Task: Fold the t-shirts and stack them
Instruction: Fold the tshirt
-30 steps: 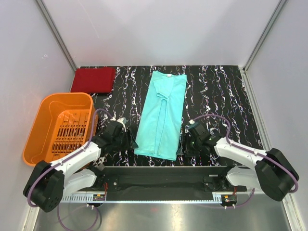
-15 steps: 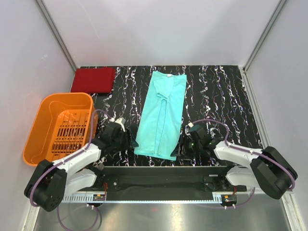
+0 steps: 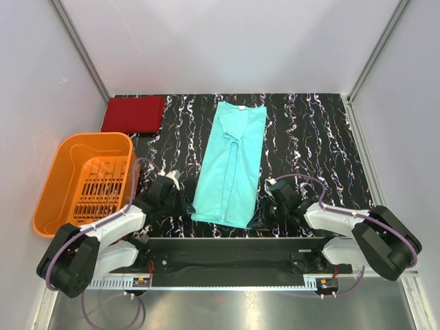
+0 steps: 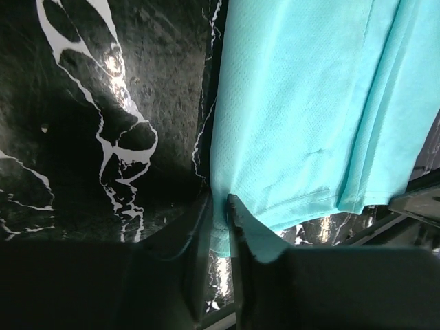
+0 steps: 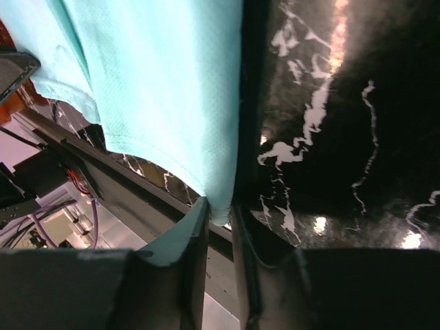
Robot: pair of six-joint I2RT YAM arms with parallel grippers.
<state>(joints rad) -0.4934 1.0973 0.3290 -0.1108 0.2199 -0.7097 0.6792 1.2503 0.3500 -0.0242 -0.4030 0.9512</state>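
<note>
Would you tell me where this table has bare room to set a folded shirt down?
Widest: the table right of the teal shirt, up to the wall. Narrower: the strip between it and the red shirt. Crowded: by the orange basket, and the near edge, where left gripper and right gripper pinch the hem.

I was driving a robotics lab test cell, not a home or shop. Plain white panels (image 3: 227, 41) boxed in the black marbled table (image 3: 309, 130) on three sides. Aluminium frame posts (image 3: 80, 48) rose at its far corners. The left arm (image 3: 110, 225) and right arm (image 3: 337, 214) were bolted to a black mounting rail (image 3: 234, 245) along its near edge.
</note>
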